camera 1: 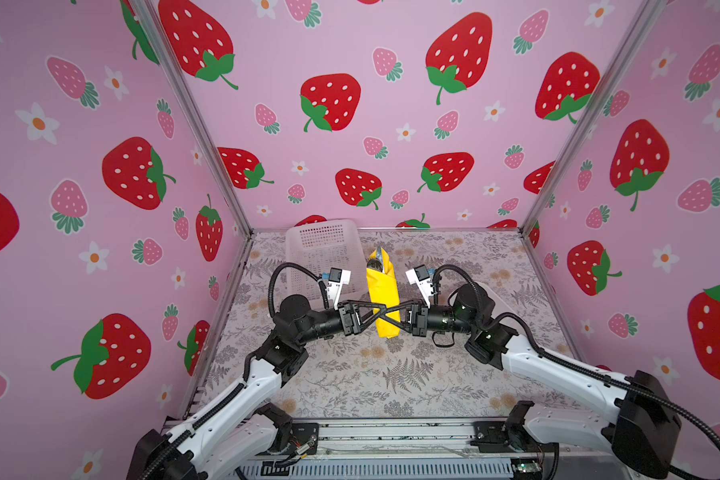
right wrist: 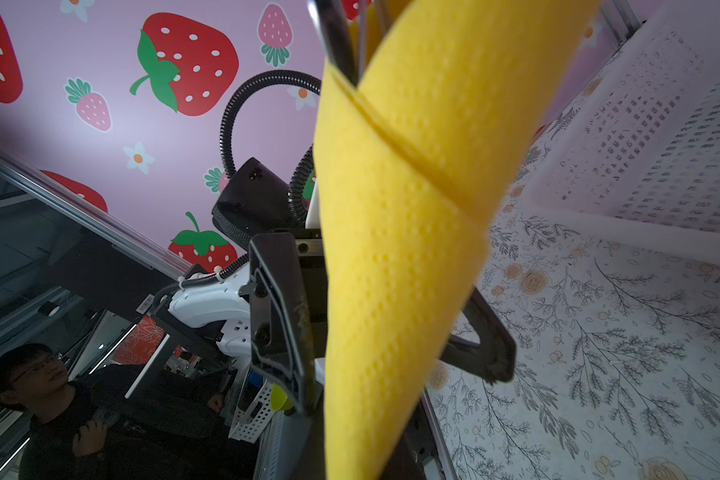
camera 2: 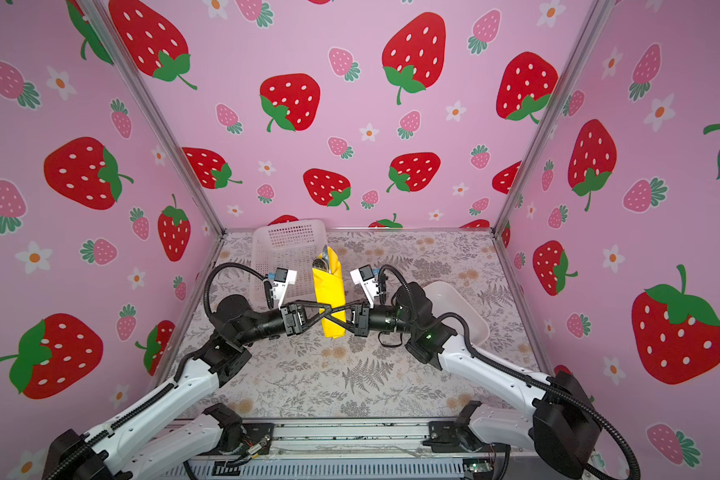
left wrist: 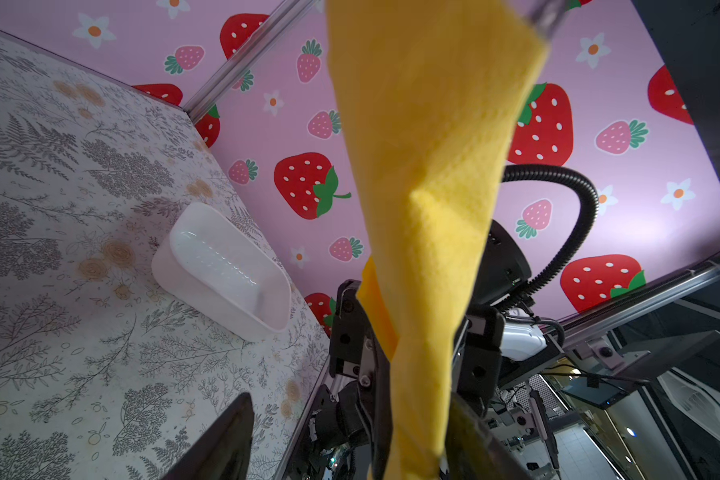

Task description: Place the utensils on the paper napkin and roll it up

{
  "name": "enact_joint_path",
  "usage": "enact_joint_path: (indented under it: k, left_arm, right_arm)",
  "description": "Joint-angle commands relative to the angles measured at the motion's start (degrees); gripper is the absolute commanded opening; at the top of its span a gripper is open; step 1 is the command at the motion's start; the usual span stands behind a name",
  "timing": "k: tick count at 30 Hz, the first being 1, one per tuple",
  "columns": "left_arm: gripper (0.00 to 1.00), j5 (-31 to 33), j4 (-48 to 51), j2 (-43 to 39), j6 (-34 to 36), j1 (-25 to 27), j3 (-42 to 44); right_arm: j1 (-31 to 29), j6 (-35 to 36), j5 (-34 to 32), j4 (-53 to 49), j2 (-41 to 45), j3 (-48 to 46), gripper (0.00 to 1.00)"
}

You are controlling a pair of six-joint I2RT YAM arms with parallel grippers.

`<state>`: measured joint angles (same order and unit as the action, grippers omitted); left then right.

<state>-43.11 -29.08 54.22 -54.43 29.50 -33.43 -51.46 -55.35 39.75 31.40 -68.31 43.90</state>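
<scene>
There are one rolled paper napkin (camera 1: 383, 291), one mesh basket (camera 1: 323, 249), one white tray (camera 2: 458, 307), a left claw (camera 1: 391, 316) and a right claw (camera 1: 378, 325). The wrapped utensils (camera 1: 375, 262) cannot be counted.

Two white-and-black arms reach in from the near edge, elbows bent outward, black wrists level and pointing at each other. The left gripper (camera 1: 375, 314) and the right gripper (camera 1: 394, 314) meet tip to tip, their fingers crossing. The left's jaws stand apart; the right's are pinched on the paper napkin (camera 1: 382, 286).
</scene>
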Motion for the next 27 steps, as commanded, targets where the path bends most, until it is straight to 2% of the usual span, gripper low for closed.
enact_joint_path:
  k: [1,14,20,27]
  left_arm:
    - [0.7,-3.3,-6.3,0.7,-2.2,0.3,-3.6]
    - [0.53,-3.9,-18.1,5.0,-9.2,0.6,-3.9]
    - [0.45,-3.7,-17.9,5.3,-9.0,0.6,-3.8]
    - [0.3,-3.5,-17.2,5.0,-8.5,0.6,-3.8]
  right_arm:
    - [0.2,-0.9,2.0,6.0,1.2,-0.2,0.07]
    - [0.2,-2.0,3.4,8.2,0.1,-0.6,0.07]
    - [0.2,-2.1,3.6,8.2,-0.2,-0.7,0.08]
    - [0.2,-2.0,3.3,8.0,-0.6,-0.6,0.1]
